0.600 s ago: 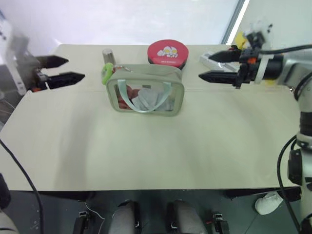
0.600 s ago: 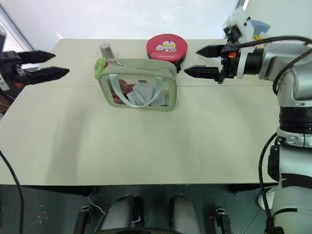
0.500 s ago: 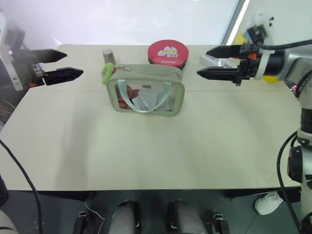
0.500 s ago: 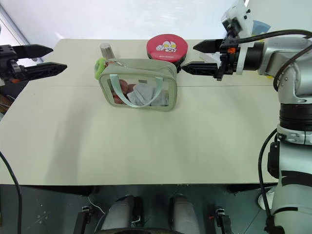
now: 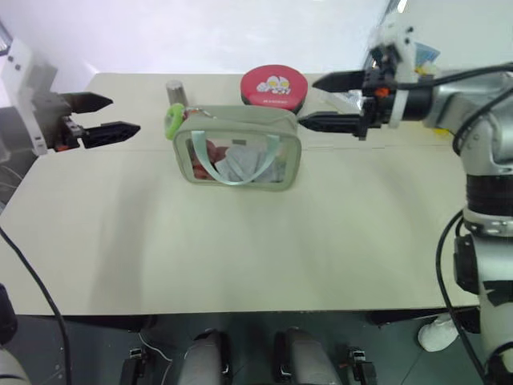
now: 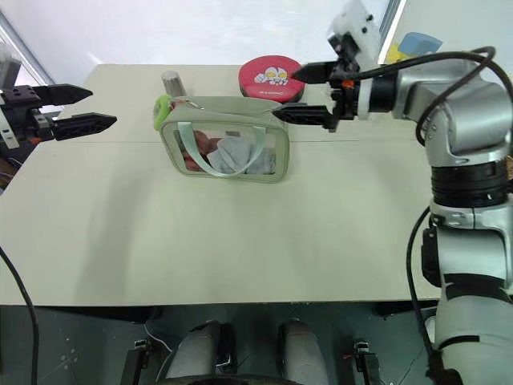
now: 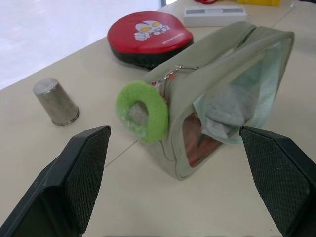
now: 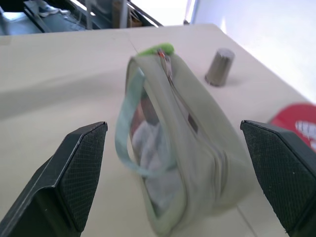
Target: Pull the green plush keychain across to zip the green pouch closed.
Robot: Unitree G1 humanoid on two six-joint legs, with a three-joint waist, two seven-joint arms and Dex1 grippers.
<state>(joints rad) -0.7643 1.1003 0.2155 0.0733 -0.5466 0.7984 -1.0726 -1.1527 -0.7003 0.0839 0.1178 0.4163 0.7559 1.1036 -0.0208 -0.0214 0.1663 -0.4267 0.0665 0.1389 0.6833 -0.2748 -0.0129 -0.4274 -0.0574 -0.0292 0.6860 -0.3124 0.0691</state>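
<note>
Beige tabletop (image 5: 240, 241), boxy sage pouch (image 5: 238, 147) with clear front, fuzzy lime ring keychain (image 7: 142, 112) at its end, left claw (image 5: 112, 115) and right claw (image 6: 295, 93) spread wide, empty.

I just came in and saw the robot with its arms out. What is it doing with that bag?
The robot is getting ready to zip up the pale green fabric pouch with a clear front standing on the beige table. Its left gripper is open and apart from the pouch, on the side where the fuzzy lime-green ring keychain hangs from the zipper. Its right gripper is open too, close to the pouch's other end. Neither holds anything yet. A round red case and a small metal cup sit behind.
</note>
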